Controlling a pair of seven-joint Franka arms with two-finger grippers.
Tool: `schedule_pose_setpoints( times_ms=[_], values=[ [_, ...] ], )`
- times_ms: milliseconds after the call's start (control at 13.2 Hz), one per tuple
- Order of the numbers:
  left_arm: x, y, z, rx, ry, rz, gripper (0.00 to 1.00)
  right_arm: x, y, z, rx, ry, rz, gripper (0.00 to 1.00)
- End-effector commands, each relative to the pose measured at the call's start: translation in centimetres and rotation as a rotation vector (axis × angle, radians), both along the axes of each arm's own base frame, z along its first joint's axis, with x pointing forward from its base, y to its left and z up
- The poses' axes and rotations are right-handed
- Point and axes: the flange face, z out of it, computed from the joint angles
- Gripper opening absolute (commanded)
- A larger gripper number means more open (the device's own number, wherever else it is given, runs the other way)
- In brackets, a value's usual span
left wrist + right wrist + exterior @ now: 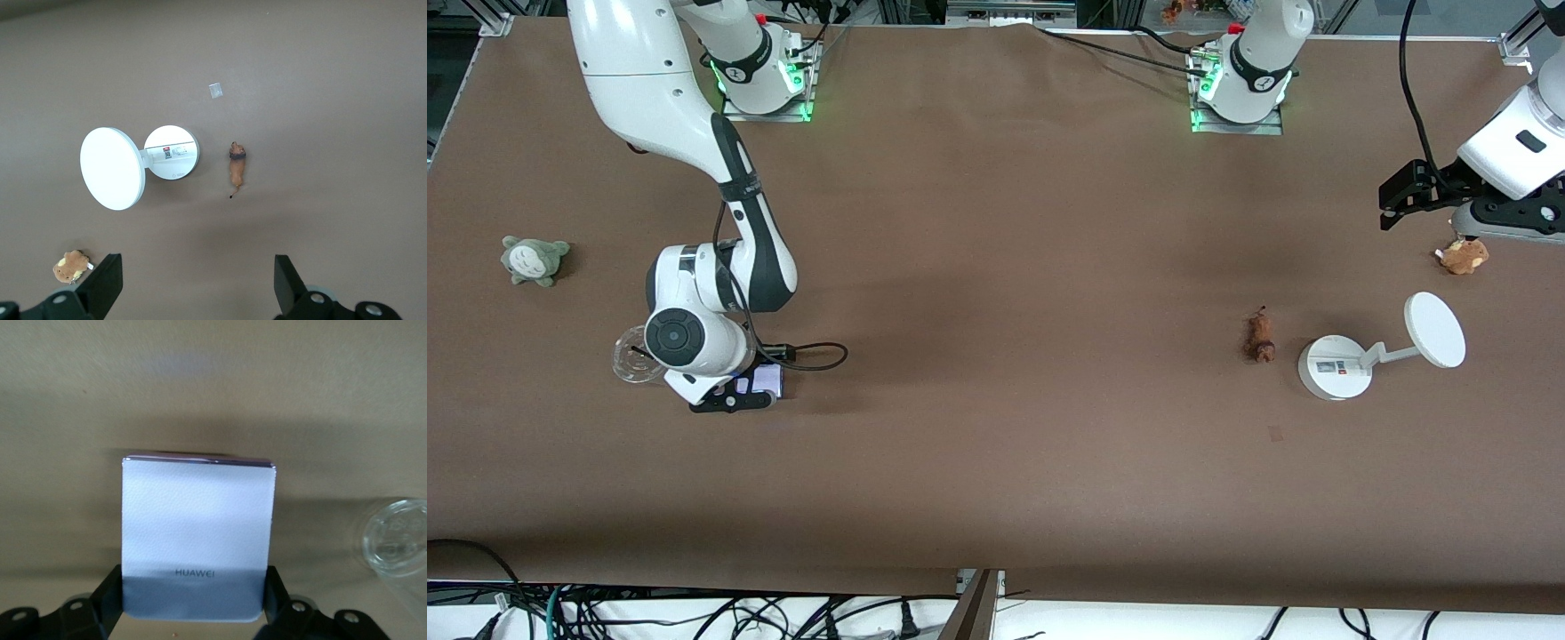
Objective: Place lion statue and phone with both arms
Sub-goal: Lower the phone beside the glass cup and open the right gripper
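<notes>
The phone (767,380), a pale lavender rectangle, lies low at the table toward the right arm's end. In the right wrist view the phone (198,527) sits between the fingers (110,593), which touch both of its sides. My right gripper (734,396) (193,587) is shut on it at table height. The lion statue (1261,336), small and reddish-brown, lies on the table beside the white stand; it also shows in the left wrist view (236,169). My left gripper (1392,200) (198,280) is open and empty, high over the left arm's end of the table, and that arm waits.
A white round-based stand (1334,366) (172,152) with a disc (1434,329) stands next to the lion. A tan plush (1463,256) (70,265) lies under the left hand. A grey-green plush (534,259) and a clear glass (630,356) (397,537) are near the right arm.
</notes>
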Motion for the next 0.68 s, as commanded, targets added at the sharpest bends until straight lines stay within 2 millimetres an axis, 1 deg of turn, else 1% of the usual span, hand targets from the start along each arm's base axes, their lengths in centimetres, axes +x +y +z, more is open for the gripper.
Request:
schedule_pose_setpoints(
  times_ms=[0, 76, 152, 228, 304, 380, 532, 608],
  values=[
    [0.2, -0.2, 0.1, 0.003, -0.004, 0.001, 1.00, -1.0, -0.4, -0.3, -0.002, 0.004, 0.024, 0.42],
    [0.1, -0.1, 0.1, 0.003, -0.003, 0.004, 1.00, -1.1, -0.4, -0.5, -0.003, 0.007, 0.025, 0.43],
    [0.2, 0.0, 0.0, 0.003, -0.001, 0.004, 1.00, -1.0, -0.5, -0.4, -0.003, 0.007, 0.025, 0.60],
    [0.2, 0.0, 0.0, 0.003, -0.001, 0.004, 1.00, -0.8, -0.6, -0.1, -0.001, 0.005, 0.022, 1.00],
    [0.1, -0.1, 0.1, 0.003, -0.001, 0.004, 1.00, -0.2, -1.0, 0.6, 0.002, -0.007, 0.016, 1.00],
    [0.1, 0.0, 0.1, 0.003, 0.000, 0.004, 1.00, 0.7, -0.7, 1.9, 0.009, -0.034, 0.027, 1.00],
    [0.2, 0.0, 0.0, 0.003, 0.002, 0.004, 1.00, 2.1, 0.0, 5.3, 0.022, -0.069, 0.027, 1.00],
    [0.2, 0.0, 0.0, 0.003, 0.000, 0.004, 1.00, 3.0, 0.3, 7.7, 0.027, -0.080, 0.027, 1.00]
  ],
)
